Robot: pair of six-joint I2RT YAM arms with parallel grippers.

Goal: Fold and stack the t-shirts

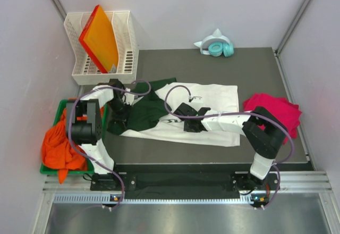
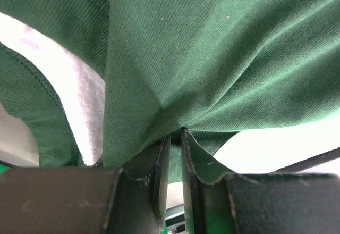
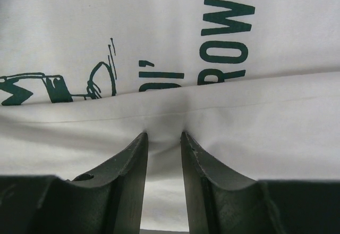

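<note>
A white t-shirt [image 1: 212, 98] with green print lies spread across the middle of the dark table. Dark green cloth [image 1: 146, 109] covers its left end; I cannot tell whether it is a sleeve or a separate shirt. My left gripper [image 1: 118, 119] is down at that left end, and in the left wrist view it [image 2: 175, 133] is shut on a fold of the green cloth [image 2: 223, 58]. My right gripper [image 1: 186, 123] is at the shirt's near edge. In the right wrist view its fingers are apart over the white t-shirt [image 3: 159, 42].
A crumpled pink t-shirt [image 1: 276, 111] lies at the table's right edge. An orange t-shirt [image 1: 58, 143] spills out of a green bin [image 1: 59, 106] at the left. A white rack [image 1: 127, 48] holding an orange board [image 1: 100, 37] stands at the back left, and teal headphones [image 1: 219, 48] lie at the back.
</note>
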